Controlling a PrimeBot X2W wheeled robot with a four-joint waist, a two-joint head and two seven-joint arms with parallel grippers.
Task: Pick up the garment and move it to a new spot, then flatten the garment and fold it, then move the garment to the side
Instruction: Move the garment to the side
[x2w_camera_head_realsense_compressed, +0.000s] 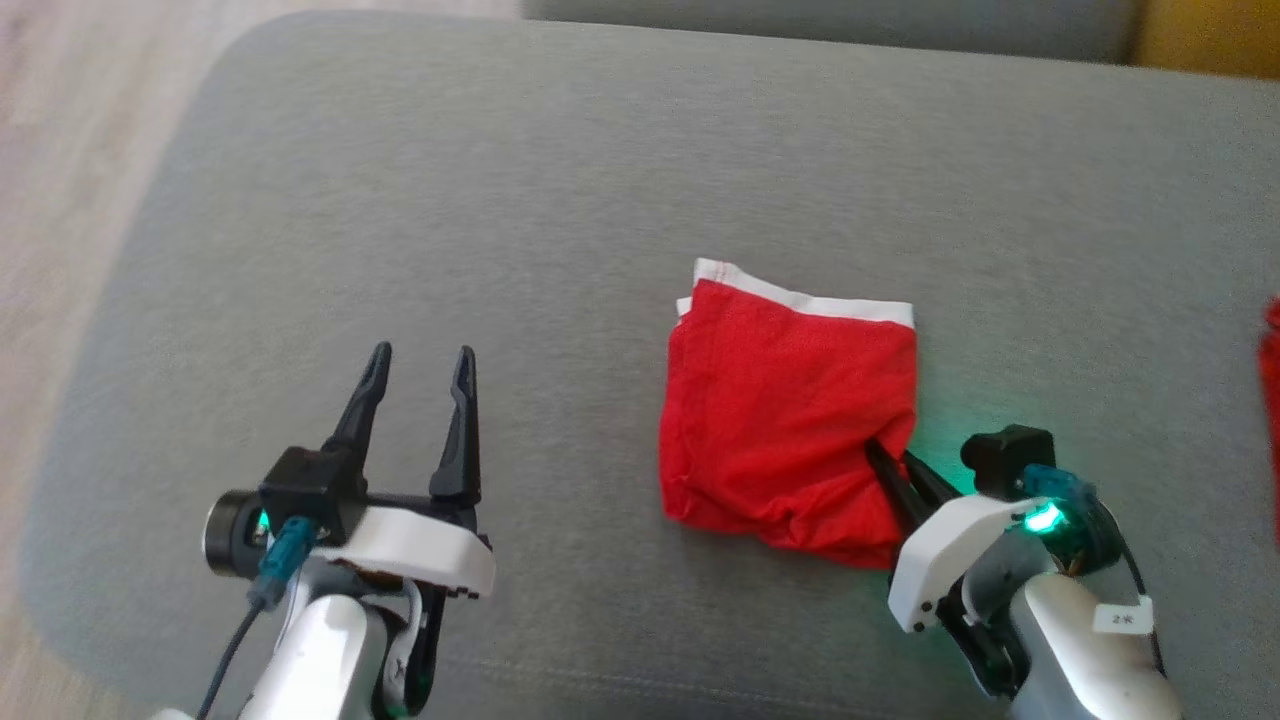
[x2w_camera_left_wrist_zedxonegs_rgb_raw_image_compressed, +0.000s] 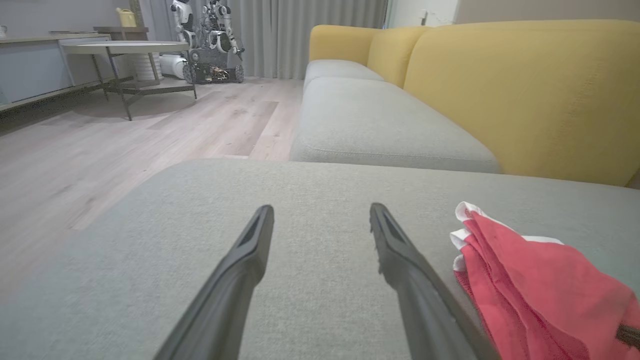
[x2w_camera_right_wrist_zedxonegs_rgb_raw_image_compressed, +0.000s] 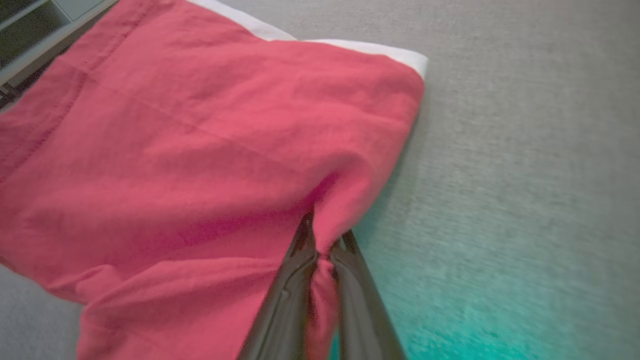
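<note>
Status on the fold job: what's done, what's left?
Done: the red garment lies folded into a compact square on the grey cushion. In hand: the right gripper is shut on its edge; the left gripper is open, apart from it. Left: moving it aside, it seems.

The garment is of red cloth with a white band along its far edge. It is folded into a compact, nearly square packet of several layers, a little wrinkled at the near edge. It lies flat on the grey cushion, right of the middle. Its near right corner is pinched between the closed fingers of the right tool, and the cloth puckers there
</note>
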